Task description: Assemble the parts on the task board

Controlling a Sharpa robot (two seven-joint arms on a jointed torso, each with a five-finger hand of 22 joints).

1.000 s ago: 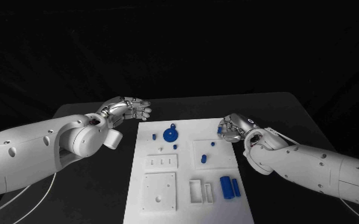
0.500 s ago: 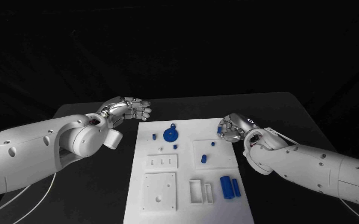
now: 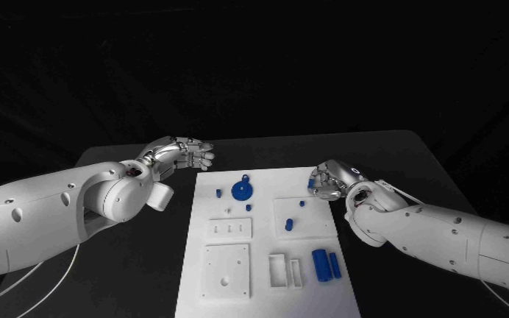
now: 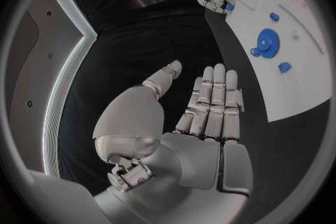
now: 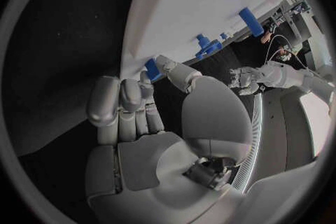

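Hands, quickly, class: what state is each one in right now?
Left hand: open, fingers extended, holding nothing.
Right hand: pinching a small blue part at the task board edge.

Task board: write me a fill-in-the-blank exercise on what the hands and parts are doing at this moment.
The right hand pinches a small ____ part.
The left hand, fingers apart, holds ____.
The gear lies on the white ____.
Missing words: blue; nothing; board.
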